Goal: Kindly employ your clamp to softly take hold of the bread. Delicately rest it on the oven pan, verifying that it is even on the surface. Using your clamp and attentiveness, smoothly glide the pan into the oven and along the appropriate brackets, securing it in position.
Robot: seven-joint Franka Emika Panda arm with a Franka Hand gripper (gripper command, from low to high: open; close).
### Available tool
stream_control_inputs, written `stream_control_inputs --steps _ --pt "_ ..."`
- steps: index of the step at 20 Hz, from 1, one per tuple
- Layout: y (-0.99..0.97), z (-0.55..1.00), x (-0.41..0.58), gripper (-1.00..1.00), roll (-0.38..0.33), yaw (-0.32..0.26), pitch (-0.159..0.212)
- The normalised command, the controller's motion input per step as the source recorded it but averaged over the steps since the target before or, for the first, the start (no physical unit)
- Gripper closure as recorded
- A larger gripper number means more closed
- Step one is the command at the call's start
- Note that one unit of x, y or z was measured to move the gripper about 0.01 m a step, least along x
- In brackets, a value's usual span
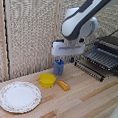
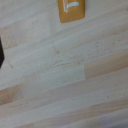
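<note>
Pale wood tabletop [image 1: 87,99] carries everything. The oven [image 1: 114,47] sits at its far right edge in the exterior view, the oven pan [image 1: 101,58] drawn out in front. The gripper [image 1: 66,59] hovers empty, its fingers spread. The bread [image 1: 64,85] lies mid-tabletop, untouched, so every step seems left.

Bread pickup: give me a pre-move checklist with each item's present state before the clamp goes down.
1. Bread lying free on the table: ok.
2. Clamp lined up over the bread: not ok, it hangs above and slightly in front of it.
3. Clamp empty: ok, nothing is seen in it.
4. Jaws open: ok.
5. Yellow bowl apart from the bread: ok, though close.
6. Oven pan out and bare: ok.
</note>
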Motion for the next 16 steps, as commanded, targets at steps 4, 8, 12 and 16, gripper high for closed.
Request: stream_control_inputs --steps 4,8,12,16 --pt "-0.17 -0.56 -0.004 -1.0 -0.053 0.0 0.068" --pt "-0.14 -0.5 -0.001 -1.0 -0.081 0.001 0.107" --pt "-0.03 -0.43 -0.039 -1.0 -0.084 0.021 0.059" --pt "0.0 -0.33 0.008 -1.0 -0.065 0.096 -0.007"
